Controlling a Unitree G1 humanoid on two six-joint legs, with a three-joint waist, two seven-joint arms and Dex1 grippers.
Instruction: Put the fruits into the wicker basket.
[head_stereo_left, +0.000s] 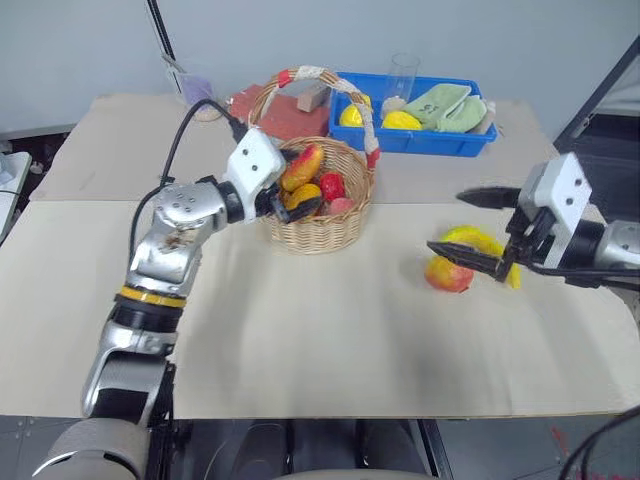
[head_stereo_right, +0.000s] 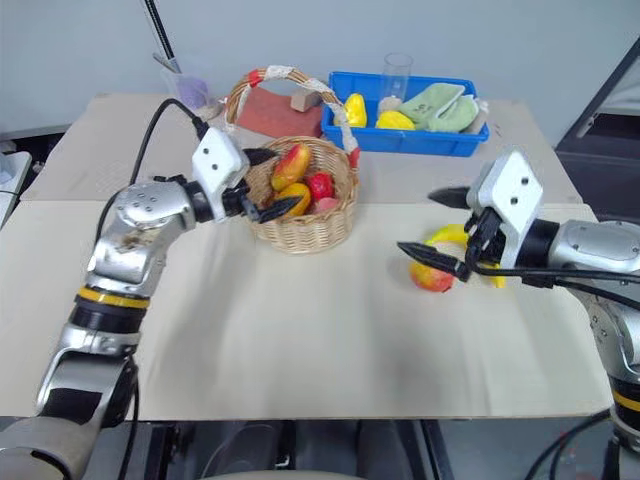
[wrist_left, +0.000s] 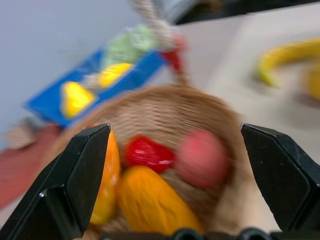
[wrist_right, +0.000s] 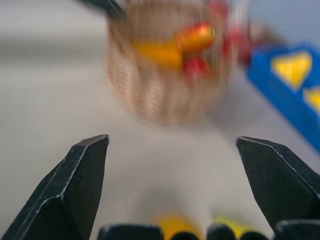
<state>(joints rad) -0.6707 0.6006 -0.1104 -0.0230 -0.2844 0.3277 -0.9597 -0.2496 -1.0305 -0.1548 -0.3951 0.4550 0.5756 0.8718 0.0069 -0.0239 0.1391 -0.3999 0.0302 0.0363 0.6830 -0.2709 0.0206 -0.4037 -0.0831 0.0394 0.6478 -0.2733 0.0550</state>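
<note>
Tabletop (head_stereo_left: 300, 330) carrying wicker basket (head_stereo_left: 320, 225), centre-rear, holding orange-yellow fruit (head_stereo_left: 303, 166). Left claw (head_stereo_right: 268, 184) at basket rim, jaws spread wide, nothing gripped. Right claw (head_stereo_right: 438, 228) spread wide, empty, over banana (head_stereo_left: 478, 240) and apple-like fruit (head_stereo_left: 449, 274), both on tabletop.

Tan woven basket (head_stereo_left: 320, 228), its handle (head_stereo_left: 330, 85) taped white and red; yellow banana (head_stereo_left: 480, 240); red-and-yellow apple (head_stereo_left: 447, 275); blue bin (head_stereo_left: 420, 140).

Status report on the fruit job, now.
Left gripper open over the wicker basket, empty. Right gripper open beside the apple-like fruit and banana, both on the table. Nothing in the way.
</note>
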